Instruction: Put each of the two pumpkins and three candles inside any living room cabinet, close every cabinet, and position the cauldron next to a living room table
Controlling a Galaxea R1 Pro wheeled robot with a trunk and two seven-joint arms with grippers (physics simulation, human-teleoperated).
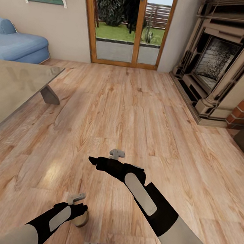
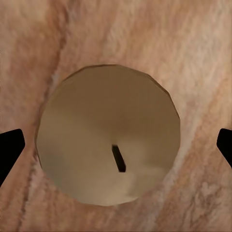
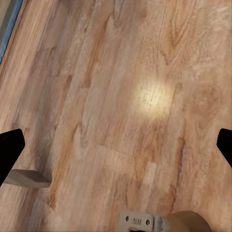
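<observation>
Stubby tan wax candle (image 2: 108, 135) with dark wick stands on the wood plank floor (image 1: 138, 112), mostly hidden under the left gripper (image 2: 116, 142) in head view, fingers spread wide either side, untouched; right gripper (image 3: 116, 145) also wide open, empty.

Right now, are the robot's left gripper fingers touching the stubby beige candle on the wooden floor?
Apart. In the left wrist view, bare floor shows between each black fingertip and the stubby beige candle; the left gripper hangs open around it.

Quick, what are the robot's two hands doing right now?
Left gripper: open, fingers either side of a candle on the floor, not gripping it.
Right gripper: open, holding nothing.
</observation>
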